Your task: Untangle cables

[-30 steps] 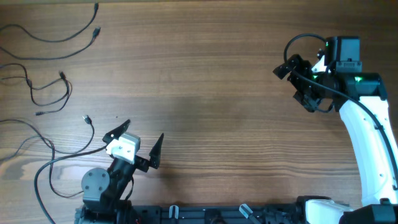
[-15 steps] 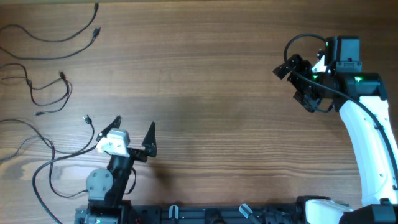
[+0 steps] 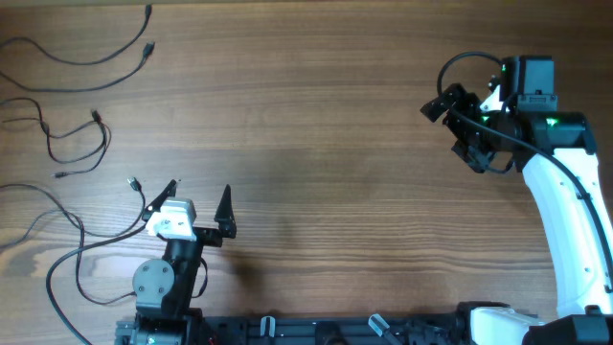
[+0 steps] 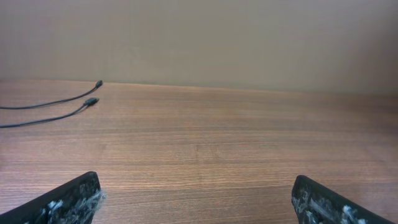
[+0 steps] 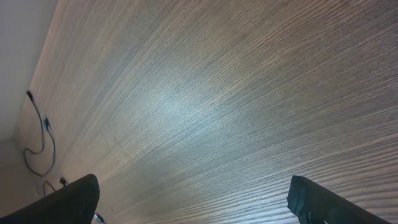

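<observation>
1. Overhead.
   - Counter: wood grain, fills the view.
   - Cables: loose, curvy black strands with small plugs, all at the left end and not bunched. Two long strands lie at the far left corner. One looped strand lies nearer than those. More strands curl by the near left edge.
   - Left arm: at the near edge, left of centre. The left jaws stand wide apart with nothing between them. One plug shows just beside their left tip, but the tip is well above the counter and does not touch it.
   - Right arm: white link along the right side, reaching to the far right. The right jaws hang well apart from every cable. Their spread is unclear from above.

2. Left wrist.
   - Left jaws: both tips sit in the bottom corners, wide apart, with only bare counter between them.
   - Cables: two plug ends lie at the far left near the back edge, their strands running off the left side.
   - Wall: plain beige, behind the counter.

3. Right wrist.
   - Right jaws: both tips sit in the bottom corners, wide apart and gripping nothing.
   - Counter: bare wood under and ahead of the tips.
   - Cables: thin strands at the far left edge, well apart from the tips.
</observation>
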Controlling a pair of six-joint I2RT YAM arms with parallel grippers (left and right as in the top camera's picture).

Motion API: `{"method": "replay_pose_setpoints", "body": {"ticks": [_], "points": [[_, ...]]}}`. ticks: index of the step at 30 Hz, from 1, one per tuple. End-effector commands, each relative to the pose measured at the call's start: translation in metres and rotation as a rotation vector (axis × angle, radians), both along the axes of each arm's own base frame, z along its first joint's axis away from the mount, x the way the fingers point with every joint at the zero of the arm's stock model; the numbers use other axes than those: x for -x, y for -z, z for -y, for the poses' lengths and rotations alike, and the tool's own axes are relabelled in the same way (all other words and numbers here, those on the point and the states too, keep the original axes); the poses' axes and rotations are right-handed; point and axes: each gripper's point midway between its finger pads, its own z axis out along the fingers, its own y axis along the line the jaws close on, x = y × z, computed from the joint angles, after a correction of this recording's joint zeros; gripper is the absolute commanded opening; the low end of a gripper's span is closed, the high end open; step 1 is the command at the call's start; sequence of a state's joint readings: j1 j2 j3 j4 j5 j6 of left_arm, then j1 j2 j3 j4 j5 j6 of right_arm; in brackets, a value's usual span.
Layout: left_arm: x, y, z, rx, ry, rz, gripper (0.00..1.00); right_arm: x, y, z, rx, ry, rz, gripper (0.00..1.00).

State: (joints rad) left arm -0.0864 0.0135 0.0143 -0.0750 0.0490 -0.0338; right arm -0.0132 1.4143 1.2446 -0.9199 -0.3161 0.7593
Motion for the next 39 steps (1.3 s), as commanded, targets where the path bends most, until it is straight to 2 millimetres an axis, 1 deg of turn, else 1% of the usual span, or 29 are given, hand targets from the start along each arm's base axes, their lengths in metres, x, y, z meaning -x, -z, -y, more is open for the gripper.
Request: {"method": "replay_pose_setpoints", "body": {"ticks": [1, 12, 17, 39], "points": [[-0.0004, 0.0029, -0.0044, -0.028, -0.021, 0.001, 1.0, -0.0006, -0.0054, 0.002, 0.008, 0.008, 0.016, 1.0], [-0.0004, 0.0028, -0.0046, -0.027, -0.022, 0.001, 1.0, -0.0006, -0.0054, 0.002, 0.008, 0.008, 0.016, 1.0], [-0.001, 0.0028, -0.012, -0.027, -0.052, 0.001, 1.0, -0.0006, -0.0054, 0.002, 0.008, 0.008, 0.016, 1.0], [-0.0011, 0.0023, -0.0119, -0.027, -0.052, 0.003, 1.0, -0.0007, -0.005, 0.002, 0.008, 0.008, 0.015, 1.0]]}}
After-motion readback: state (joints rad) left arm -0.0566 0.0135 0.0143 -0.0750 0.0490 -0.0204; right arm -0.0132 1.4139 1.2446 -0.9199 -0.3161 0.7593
